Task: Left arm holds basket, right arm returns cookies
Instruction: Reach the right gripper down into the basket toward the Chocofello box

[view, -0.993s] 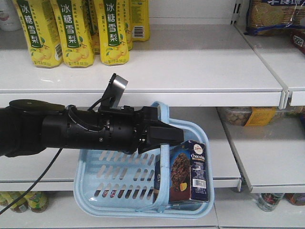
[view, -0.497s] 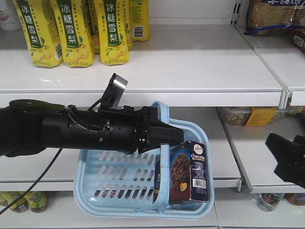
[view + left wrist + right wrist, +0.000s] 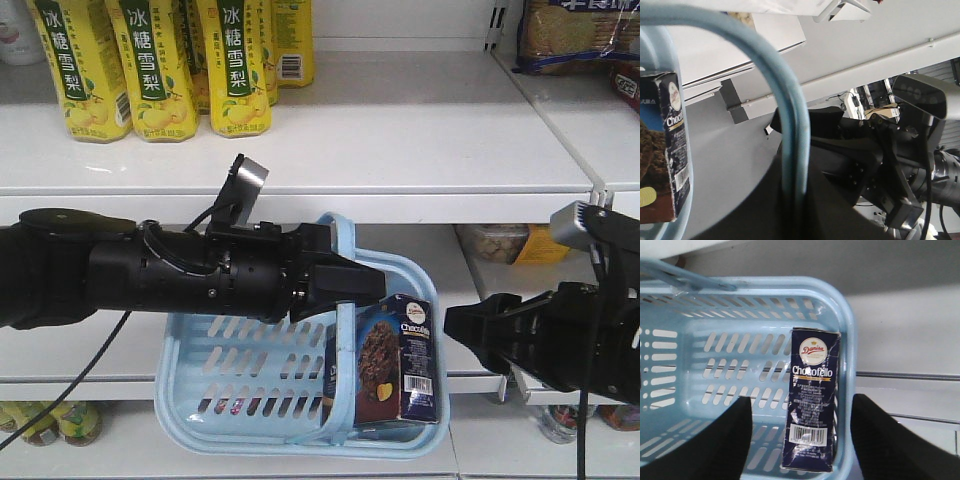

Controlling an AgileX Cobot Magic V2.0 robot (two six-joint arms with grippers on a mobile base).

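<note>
The light blue basket [image 3: 250, 365] hangs in front of the middle shelf. My left gripper [image 3: 352, 285] is shut on its hoop handle [image 3: 790, 125], which runs straight between the dark jaws of the left gripper [image 3: 795, 200]. The cookies [image 3: 392, 358], a dark navy box, stand upright in the basket's right end, against the wall. My right gripper [image 3: 462, 325] is open, just right of the basket and level with the box. In the right wrist view the cookies [image 3: 812, 400] lie between the spread fingers [image 3: 715, 445] of the right gripper [image 3: 802, 442], untouched, with the basket rim [image 3: 849, 340] beside them.
Yellow-green drink cartons [image 3: 160, 60] stand on the top shelf, whose front edge [image 3: 420, 205] runs just above the basket. Cracker packs [image 3: 570, 35] sit at the upper right. Jars [image 3: 495, 242] are on the right middle shelf, and more jars [image 3: 40, 420] on the bottom one.
My right arm has come in from the right edge and moved left to just beside the basket. The left arm, basket and cookies have not moved.
</note>
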